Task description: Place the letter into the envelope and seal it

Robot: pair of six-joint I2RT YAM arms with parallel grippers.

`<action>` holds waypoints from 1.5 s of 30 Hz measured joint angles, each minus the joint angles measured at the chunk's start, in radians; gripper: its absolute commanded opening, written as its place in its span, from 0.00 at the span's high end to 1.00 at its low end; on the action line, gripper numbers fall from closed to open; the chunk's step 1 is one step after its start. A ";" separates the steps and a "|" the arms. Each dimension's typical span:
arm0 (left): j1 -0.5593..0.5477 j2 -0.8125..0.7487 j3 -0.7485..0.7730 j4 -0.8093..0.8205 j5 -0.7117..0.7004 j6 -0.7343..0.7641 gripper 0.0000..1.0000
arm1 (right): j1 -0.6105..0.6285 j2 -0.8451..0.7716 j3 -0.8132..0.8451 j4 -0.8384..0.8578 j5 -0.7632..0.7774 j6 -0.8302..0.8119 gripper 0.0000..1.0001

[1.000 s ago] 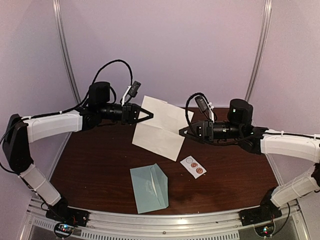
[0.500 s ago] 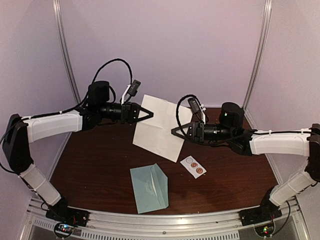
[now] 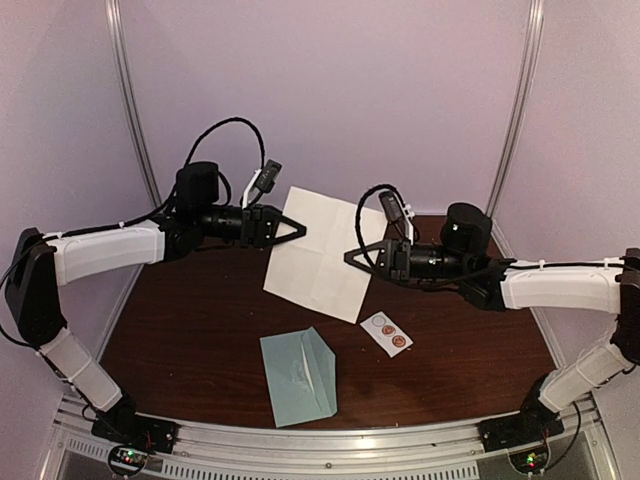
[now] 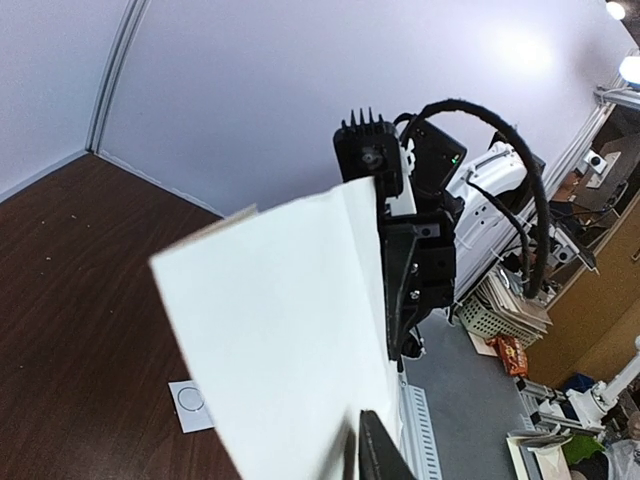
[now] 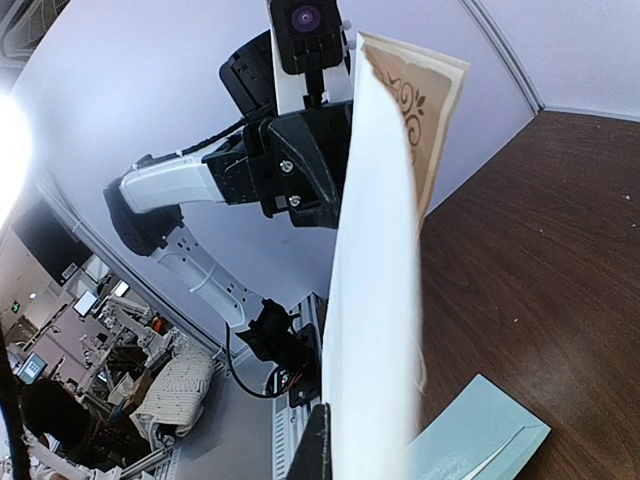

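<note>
Pale teal envelope point(image 3: 298, 378), white letter point(image 3: 320, 255), dark brown table point(image 3: 180, 330)

The letter point(image 5: 375, 300) stands edge-on in front of me, white, with a brown scrollwork print on its top corner. My pincer point(image 5: 330, 455) nips its lower edge; only one dark finger point(image 5: 310, 445) shows. Beyond, the left pincer point(image 5: 325, 175) opens at the sheet. On the brown counter point(image 5: 540, 250) lies the envelope point(image 5: 480, 430), pale teal, one corner visible.
</note>
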 measured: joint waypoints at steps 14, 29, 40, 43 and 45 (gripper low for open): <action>0.000 0.000 0.000 0.027 0.041 -0.009 1.00 | -0.077 -0.051 -0.025 -0.036 0.005 -0.007 0.45; 0.026 -0.127 -0.048 -0.056 -0.289 0.061 1.00 | -0.182 -0.320 -0.080 -0.317 0.327 -0.085 0.21; 0.026 -0.166 -0.080 -0.068 -0.438 0.082 1.00 | -0.056 -0.267 -0.020 -0.387 0.480 -0.069 0.18; 0.026 -0.166 -0.081 -0.069 -0.439 0.082 1.00 | 0.000 -0.213 0.028 -0.383 0.496 -0.069 0.19; 0.024 -0.166 -0.081 -0.069 -0.438 0.082 1.00 | 0.027 -0.183 0.043 -0.367 0.496 -0.069 0.19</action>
